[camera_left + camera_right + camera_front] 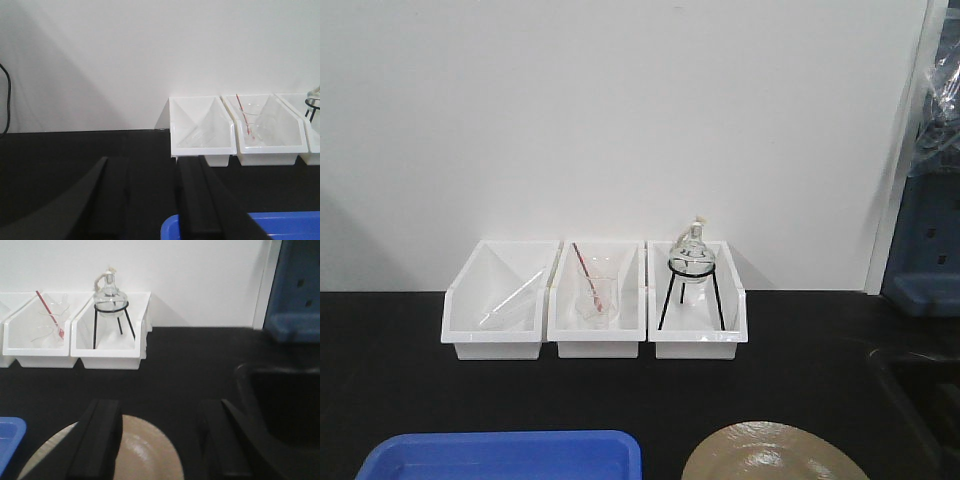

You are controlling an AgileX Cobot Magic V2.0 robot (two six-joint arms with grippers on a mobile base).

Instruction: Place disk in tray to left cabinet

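one tan disk lies on the black bench at the near edge, just right of one blue tray and outside it. three white bins line the far wall. two grippers hover: the left gripper spread wide by the tray's far left corner, the right gripper spread wide over the disk, both holding nothing
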